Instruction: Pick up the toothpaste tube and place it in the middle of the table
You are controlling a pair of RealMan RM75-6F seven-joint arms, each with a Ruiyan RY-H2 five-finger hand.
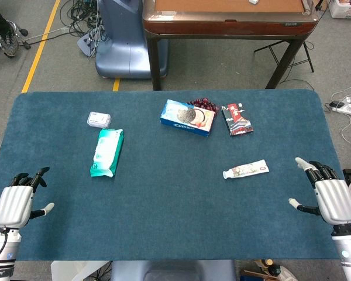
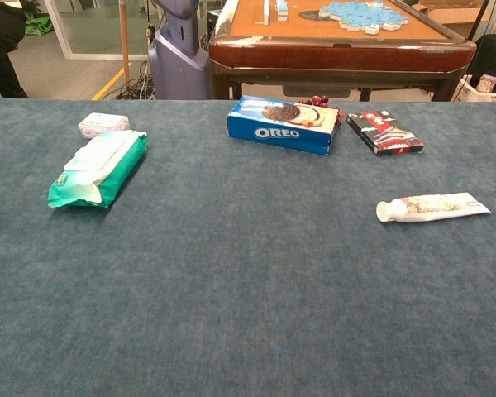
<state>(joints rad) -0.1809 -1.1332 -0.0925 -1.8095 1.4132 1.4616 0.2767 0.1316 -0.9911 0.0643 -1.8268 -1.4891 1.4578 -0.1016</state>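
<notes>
The toothpaste tube [image 1: 246,170] [image 2: 431,208] is white with a printed pattern and lies flat on the right half of the blue table [image 1: 164,193], cap pointing left. My right hand [image 1: 326,191] hovers at the table's right edge, to the right of the tube and a little nearer me, fingers spread and empty. At the front left corner my left hand [image 1: 17,201] is also empty with fingers apart. Neither hand appears in the chest view.
A green wet-wipes pack [image 1: 107,153] [image 2: 99,168] and a small white packet [image 1: 98,119] [image 2: 103,125] lie at the left. A blue Oreo box [image 1: 188,117] [image 2: 283,124] and a dark red packet [image 1: 237,119] [image 2: 384,133] sit at the back. A wooden table [image 1: 228,17] stands beyond.
</notes>
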